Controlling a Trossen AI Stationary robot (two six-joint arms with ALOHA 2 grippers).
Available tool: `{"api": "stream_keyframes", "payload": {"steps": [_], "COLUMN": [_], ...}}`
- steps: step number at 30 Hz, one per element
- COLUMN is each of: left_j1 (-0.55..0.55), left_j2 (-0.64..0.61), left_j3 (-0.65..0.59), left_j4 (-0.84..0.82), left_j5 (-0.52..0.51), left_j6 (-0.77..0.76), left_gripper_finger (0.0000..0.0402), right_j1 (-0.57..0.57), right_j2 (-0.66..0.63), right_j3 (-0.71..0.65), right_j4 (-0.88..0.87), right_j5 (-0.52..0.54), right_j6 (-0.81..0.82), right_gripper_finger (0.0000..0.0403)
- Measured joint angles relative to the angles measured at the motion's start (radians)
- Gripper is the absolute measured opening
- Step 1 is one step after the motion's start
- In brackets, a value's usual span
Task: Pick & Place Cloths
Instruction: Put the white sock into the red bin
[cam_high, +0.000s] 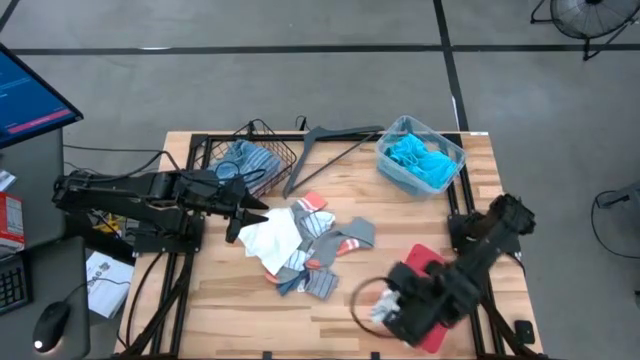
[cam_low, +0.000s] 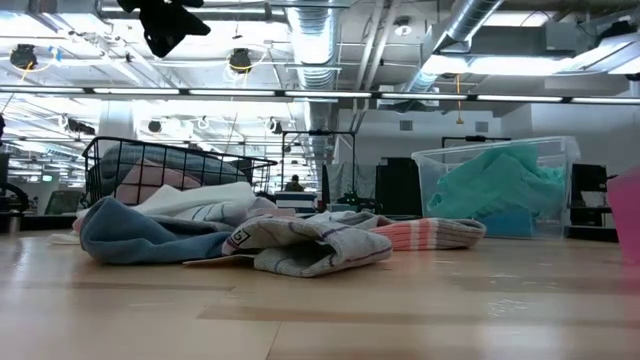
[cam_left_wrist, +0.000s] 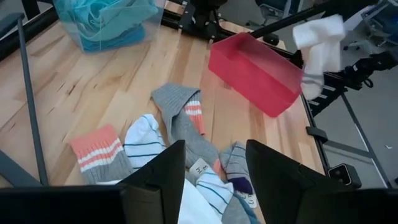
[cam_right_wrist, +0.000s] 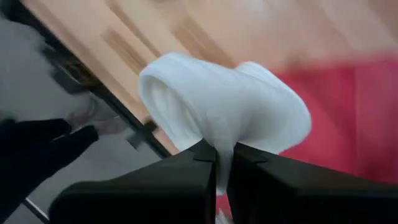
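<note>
Pinching a white sock (cam_right_wrist: 224, 118), my right claw (cam_right_wrist: 222, 163) is hanging over the red tray (cam_left_wrist: 255, 71).

This is an industrial lab or workshop hall. Exposed silver ventilation ducts (cam_low: 318, 40) and strip lights run overhead. A pale wooden workbench (cam_high: 330, 300) stands on grey concrete floor (cam_high: 300, 80).

Readable text: none can be made out in any view.
Sock label (cam_left_wrist: 198, 165): a small white tag with dark marks is seen at lower centre of the left wrist view, on a grey sock; the marks cannot be read.
Second tag (cam_low: 240, 237): a small patch with dark marks is seen on the pile at centre left of the low view; illegible.
Monitor (cam_high: 30, 95): lines are shown on a blue screen at upper left of the high view; unreadable.
</note>
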Motion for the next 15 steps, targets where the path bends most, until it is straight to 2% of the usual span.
{"api": "stream_keyframes", "payload": {"steps": [8,12,15], "left_j1": [0.0,0.0,0.0], "left_j2": [0.0,0.0,0.0], "left_j3": [0.0,0.0,0.0], "left_j4": [0.001,-0.002,-0.003], "left_j5": [-0.001,-0.001,-0.001], "left_j6": [0.0,0.0,0.002], "left_gripper_finger": [0.0154,0.0154,0.0154], "right_j1": [0.1,0.125,0.134], "right_j2": [-0.144,-0.224,-0.26], "right_j3": [-0.378,-0.531,-0.61], "right_j4": [-0.004,0.026,0.085], "right_j5": [-0.105,-0.105,-0.098], "right_j6": [0.332,0.42,0.428], "right_gripper_finger": [0.0007,0.0008,0.0017]}}
